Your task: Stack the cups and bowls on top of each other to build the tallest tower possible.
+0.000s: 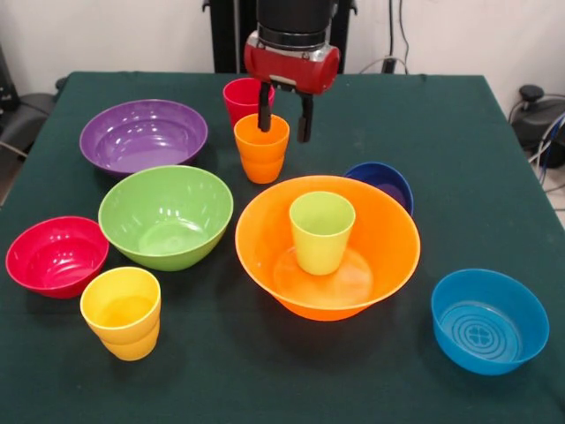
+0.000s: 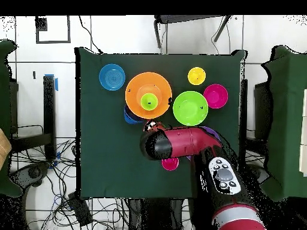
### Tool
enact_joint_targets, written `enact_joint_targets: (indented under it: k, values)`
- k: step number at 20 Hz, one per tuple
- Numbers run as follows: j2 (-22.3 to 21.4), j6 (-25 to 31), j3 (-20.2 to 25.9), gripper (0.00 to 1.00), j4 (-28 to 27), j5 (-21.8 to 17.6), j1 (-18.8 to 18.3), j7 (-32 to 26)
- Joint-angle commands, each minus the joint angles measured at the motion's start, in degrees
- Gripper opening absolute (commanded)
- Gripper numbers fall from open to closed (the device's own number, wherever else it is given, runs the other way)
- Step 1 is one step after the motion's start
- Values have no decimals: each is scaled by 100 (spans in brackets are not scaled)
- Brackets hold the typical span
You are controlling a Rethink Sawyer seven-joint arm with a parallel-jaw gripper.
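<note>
Above orange cup [image 1: 261,147] | gripper [image 1: 284,119] vertical | fingers spread

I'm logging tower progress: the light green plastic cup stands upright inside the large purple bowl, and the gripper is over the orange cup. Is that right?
Not quite. The light green plastic cup stands upright inside the large orange plastic bowl, not the purple one, as the front view shows. The rest holds: the gripper is over the orange ribbed cup.

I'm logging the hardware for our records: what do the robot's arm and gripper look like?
The arm is glossy red with black joint sections and a grey button panel on one link. The gripper has a rounded red housing under a black cylindrical wrist, with two slim, straight black jaws hanging below.
</note>
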Motion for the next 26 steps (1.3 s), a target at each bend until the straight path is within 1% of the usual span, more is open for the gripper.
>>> enact_joint_targets:
  k: [1,3,5,7,9,12,16,17,18,20,23,26]
  values:
    - [87,545,680,100,873,-562,-307,-1222]
    - [81,559,633,100,813,-631,-259,-1177]
    - [164,490,568,100,777,-705,-231,-1073]
    - [228,317,487,100,819,-704,-220,-826]
    - [270,249,433,100,699,-768,-172,-736]
    - [308,423,436,100,402,-764,-88,-747]
    - [297,519,345,100,198,-742,69,-630]
    - [366,500,387,100,161,-715,29,-643]
    - [501,507,503,100,139,-625,-98,-685]
    - [559,339,442,100,83,-725,-78,-655]
    - [540,250,362,100,-31,-854,2,-670]
    - [635,51,302,100,-4,-899,78,-537]
